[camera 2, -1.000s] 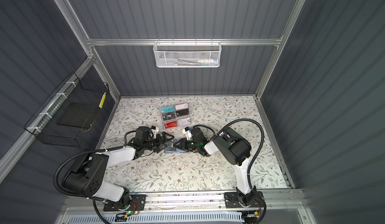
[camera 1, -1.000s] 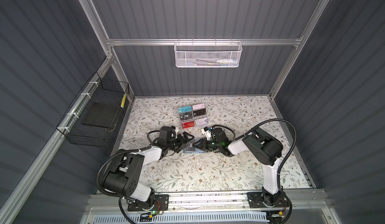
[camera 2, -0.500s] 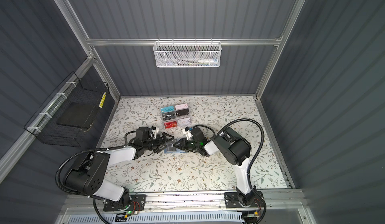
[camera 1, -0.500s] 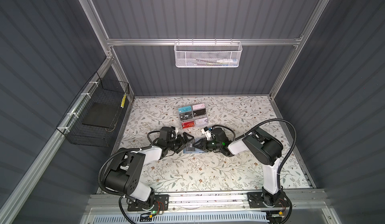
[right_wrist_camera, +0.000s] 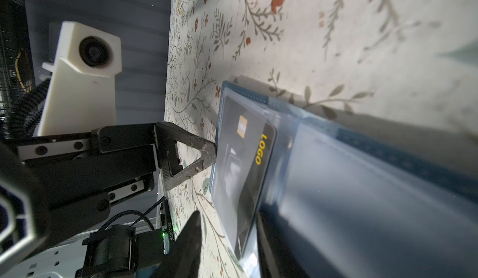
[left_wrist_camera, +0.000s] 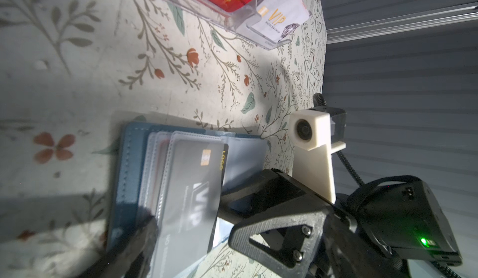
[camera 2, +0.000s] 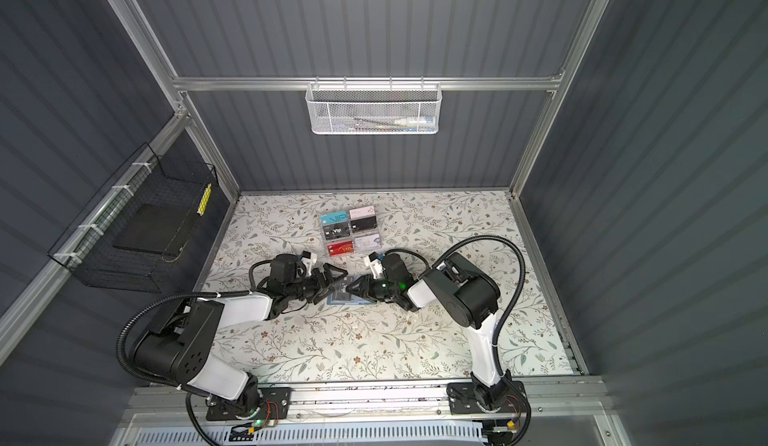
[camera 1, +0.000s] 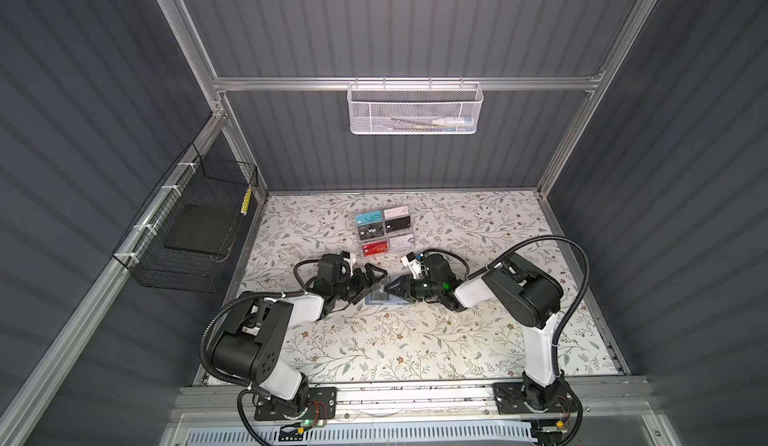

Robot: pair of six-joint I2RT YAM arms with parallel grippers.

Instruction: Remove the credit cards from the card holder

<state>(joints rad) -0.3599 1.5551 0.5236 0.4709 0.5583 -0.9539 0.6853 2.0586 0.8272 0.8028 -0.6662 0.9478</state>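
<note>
Card holder (left_wrist_camera: 129, 175): open and flat near the table's (camera 1: 457, 340) middle, just short of the clear rack (camera 1: 384, 232).
Credit card (left_wrist_camera: 196, 186): black, inside the top sleeve (left_wrist_camera: 168, 186).
Left gripper (camera 1: 375, 285): spread wide, one fingertip (right_wrist_camera: 208, 151) at the holder's edge.
Right gripper (camera 1: 390, 289): narrowed over the sleeves' free end; clamped or merely resting, hard to tell.
Risk: holder dragged along or sleeve buckled, given a pull against a loose hold.

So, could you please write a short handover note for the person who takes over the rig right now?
Left pincer: wide open, empty, at the card holder's edge.
Right pincer: partly open, astride the end of a plastic sleeve; no clamp seen.
Card holder lies open on the cloth; black VIP card is inside its sleeve.
Done: holder opened. To do: pull out every card.
</note>
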